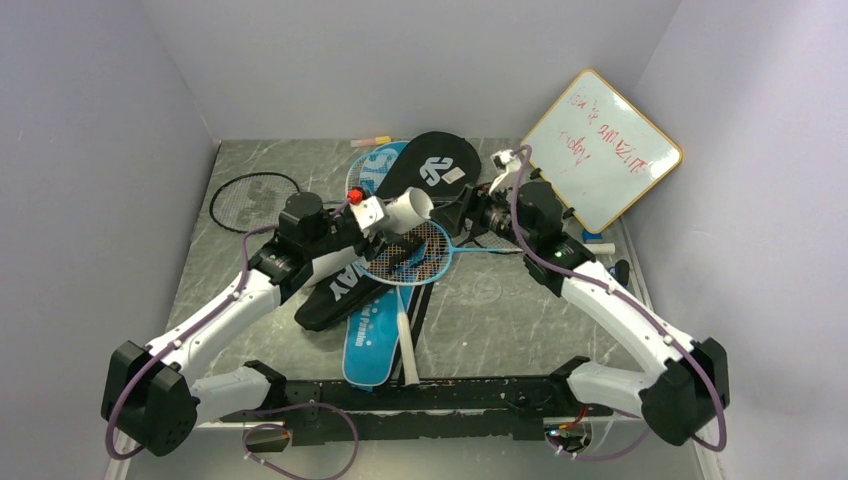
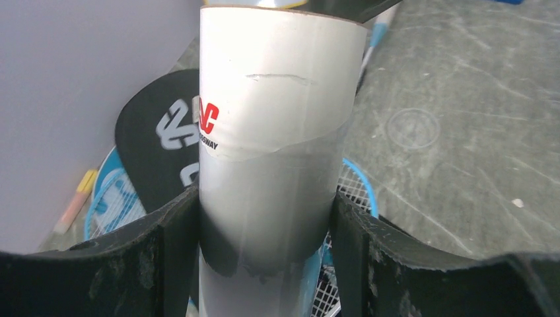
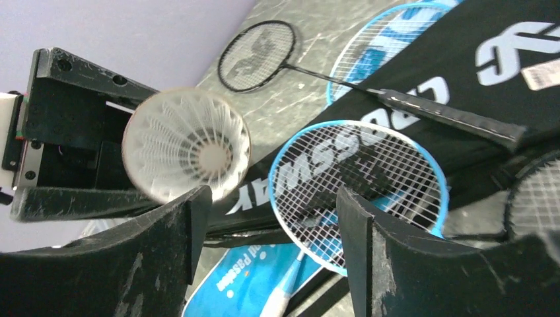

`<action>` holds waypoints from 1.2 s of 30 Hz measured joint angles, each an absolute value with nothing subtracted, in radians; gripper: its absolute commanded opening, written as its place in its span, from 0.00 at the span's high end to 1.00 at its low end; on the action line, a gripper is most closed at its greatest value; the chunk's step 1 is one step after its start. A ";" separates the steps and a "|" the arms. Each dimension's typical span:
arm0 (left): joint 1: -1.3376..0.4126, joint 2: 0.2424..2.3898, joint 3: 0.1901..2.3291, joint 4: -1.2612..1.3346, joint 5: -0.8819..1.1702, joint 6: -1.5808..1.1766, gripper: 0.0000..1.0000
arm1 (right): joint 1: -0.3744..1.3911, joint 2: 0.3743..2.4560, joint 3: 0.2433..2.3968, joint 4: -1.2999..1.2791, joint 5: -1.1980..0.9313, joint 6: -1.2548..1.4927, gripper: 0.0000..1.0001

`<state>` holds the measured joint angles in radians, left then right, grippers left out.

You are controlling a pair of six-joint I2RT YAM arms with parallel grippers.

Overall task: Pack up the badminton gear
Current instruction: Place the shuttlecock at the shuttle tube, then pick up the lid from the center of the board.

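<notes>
walls (image 1: 400, 60): plain pale grey | tabletop (image 1: 500, 300): dark grey marbled | light: even

The grey table (image 1: 500, 310) bears a black racket (image 1: 255, 200) far left, a blue bag (image 1: 372, 345), a black bag (image 1: 440, 165) partly over it, and a marker (image 1: 370, 141).

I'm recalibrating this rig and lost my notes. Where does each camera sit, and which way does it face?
Top external: above and behind the bases, looking down on the grey marbled table; the white left arm and right arm show.
Left wrist: looks along the left claw, shut on the long white tube; its black fingers show.
Right wrist: looks past the right claw, open, at a white feathered shuttlecock; its black fingers show.
Shared: all three see the light-blue-framed racket.
</notes>
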<state>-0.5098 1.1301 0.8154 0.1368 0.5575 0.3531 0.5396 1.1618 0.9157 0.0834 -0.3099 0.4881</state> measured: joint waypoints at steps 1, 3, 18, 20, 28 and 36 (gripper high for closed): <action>-0.510 1.130 0.816 0.133 0.527 0.353 0.44 | 0.540 1.138 0.907 0.068 -0.284 0.485 0.26; -0.509 1.130 0.819 0.122 0.470 0.353 0.44 | 0.540 1.097 0.891 0.035 -0.236 0.481 0.26; -0.497 1.130 0.820 0.107 0.308 0.353 0.44 | 0.546 1.230 0.764 -0.331 0.125 0.547 0.30; -0.497 1.130 0.820 0.107 0.308 0.353 0.44 | 0.547 1.234 0.743 -0.347 0.152 0.555 0.46; -0.494 1.130 0.820 0.107 0.308 0.353 0.44 | 0.551 1.270 0.690 -0.310 0.131 0.550 0.66; -0.494 1.130 0.820 0.107 0.308 0.353 0.44 | 0.576 1.415 0.690 -0.256 0.097 0.525 0.68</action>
<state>-0.4942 1.1297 0.8196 0.1066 0.3084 0.3527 0.5762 1.4151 0.6899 -0.2558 0.0967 0.5247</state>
